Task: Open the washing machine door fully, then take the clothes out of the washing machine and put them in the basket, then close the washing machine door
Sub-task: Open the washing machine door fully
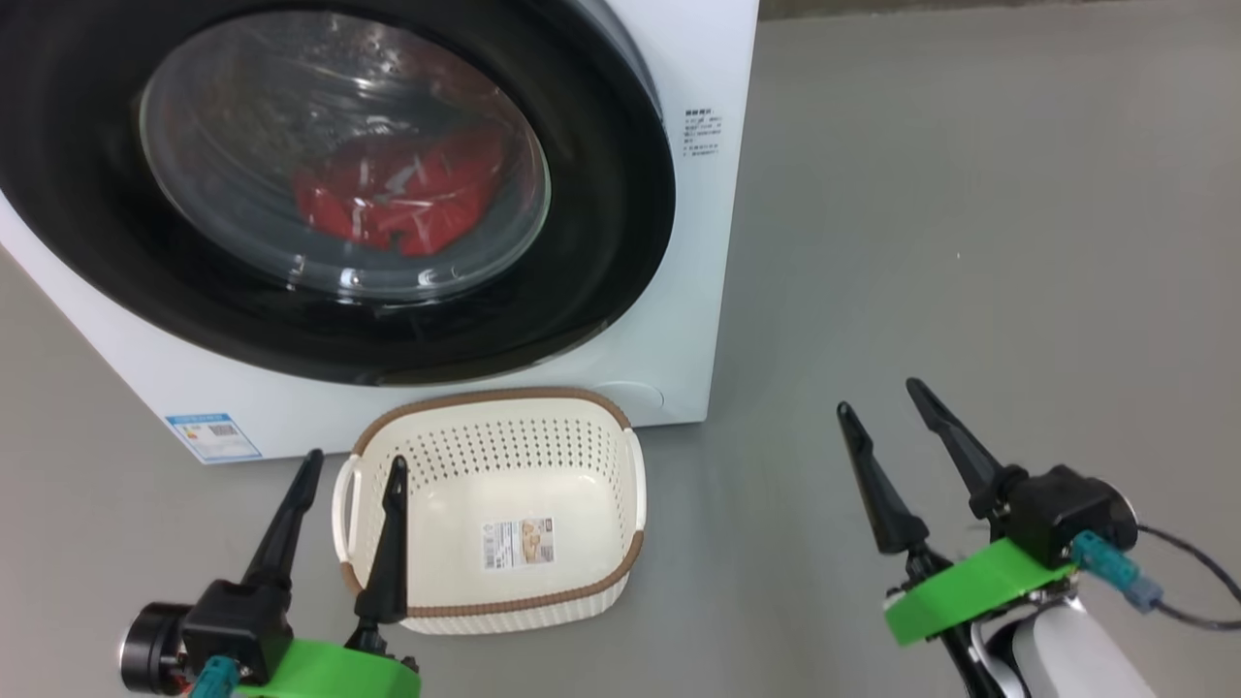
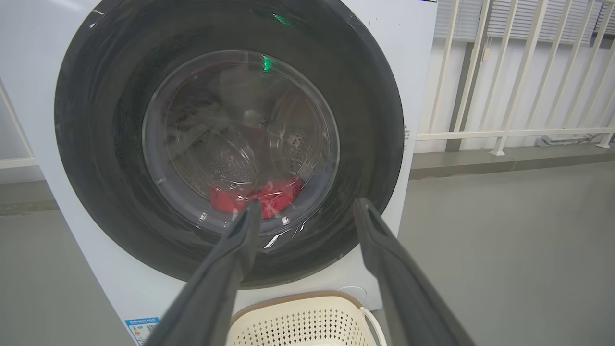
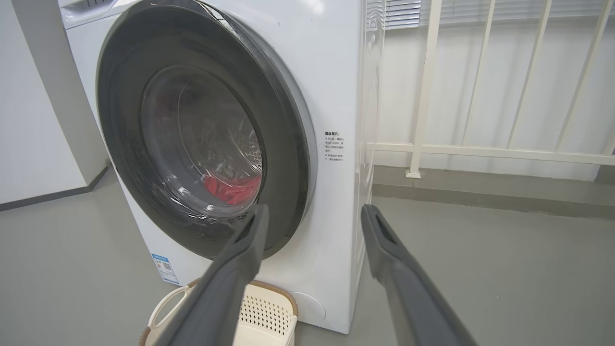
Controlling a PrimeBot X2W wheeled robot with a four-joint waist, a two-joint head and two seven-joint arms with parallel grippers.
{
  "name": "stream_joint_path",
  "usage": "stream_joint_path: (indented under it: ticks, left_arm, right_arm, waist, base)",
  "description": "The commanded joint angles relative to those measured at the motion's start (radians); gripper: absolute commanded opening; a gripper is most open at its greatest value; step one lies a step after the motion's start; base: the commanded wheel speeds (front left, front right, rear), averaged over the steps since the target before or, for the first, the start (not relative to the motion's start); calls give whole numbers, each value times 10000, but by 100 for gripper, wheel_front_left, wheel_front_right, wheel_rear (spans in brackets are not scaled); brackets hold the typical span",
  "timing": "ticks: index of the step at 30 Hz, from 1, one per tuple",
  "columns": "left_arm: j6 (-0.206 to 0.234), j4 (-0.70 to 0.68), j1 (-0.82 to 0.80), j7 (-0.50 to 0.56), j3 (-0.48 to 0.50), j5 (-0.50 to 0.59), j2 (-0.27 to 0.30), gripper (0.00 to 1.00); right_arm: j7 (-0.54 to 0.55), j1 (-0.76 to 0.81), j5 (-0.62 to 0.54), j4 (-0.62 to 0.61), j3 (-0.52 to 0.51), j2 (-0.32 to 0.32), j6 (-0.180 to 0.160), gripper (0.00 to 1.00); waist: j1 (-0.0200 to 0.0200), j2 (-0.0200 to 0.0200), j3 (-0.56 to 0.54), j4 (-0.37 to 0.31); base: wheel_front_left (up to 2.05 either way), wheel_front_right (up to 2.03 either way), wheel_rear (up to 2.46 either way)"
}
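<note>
The white washing machine (image 1: 698,58) fills the upper left of the head view, its round black-rimmed door (image 1: 601,223) shut. Through the glass bowl I see the red clothes (image 1: 397,194) low in the drum, and the same clothes (image 2: 262,197) (image 3: 230,187) appear in both wrist views. The cream basket (image 1: 582,456) stands empty on the floor in front of the machine. My left gripper (image 1: 354,465) hovers open over the basket's left edge. My right gripper (image 1: 882,397) is open over bare floor, right of the machine.
Grey floor (image 1: 970,242) stretches to the right of the machine. A white railing (image 3: 480,149) and wall run behind it. A blue label (image 1: 211,436) marks the machine's lower left corner. A grey wall (image 3: 29,120) stands to the machine's left.
</note>
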Motion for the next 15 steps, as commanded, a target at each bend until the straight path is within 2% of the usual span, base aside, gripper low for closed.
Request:
stream_joint_path:
  ticks: [1,3,10,15]
  left_arm:
    - [105,-322,-501,-120,297,58,145,100]
    - [112,-362,-587,-120,255,52,145,100]
    - [185,-455,-923,-120,130,15,145,100]
    - [219,-525,-1189,-120,58,-58,145,100]
  right_arm:
    - [-91,-624,209,-169,274,-26,-7,50]
    - [-91,-812,580,-110,244,-18,-7,0]
    - [-91,-1675,3080,136,199,23,-7,0]
    - [-91,-2566,4955,500,595,-365,-7,0]
  waist:
    - [-1,0,187,4]
    - [-1,0,343,23]
    - [-1,0,976,144]
    - [-1,0,1487,271]
  base:
    - [0,0,0]
    - [0,0,0]
    - [0,0,0]
    - [0,0,0]
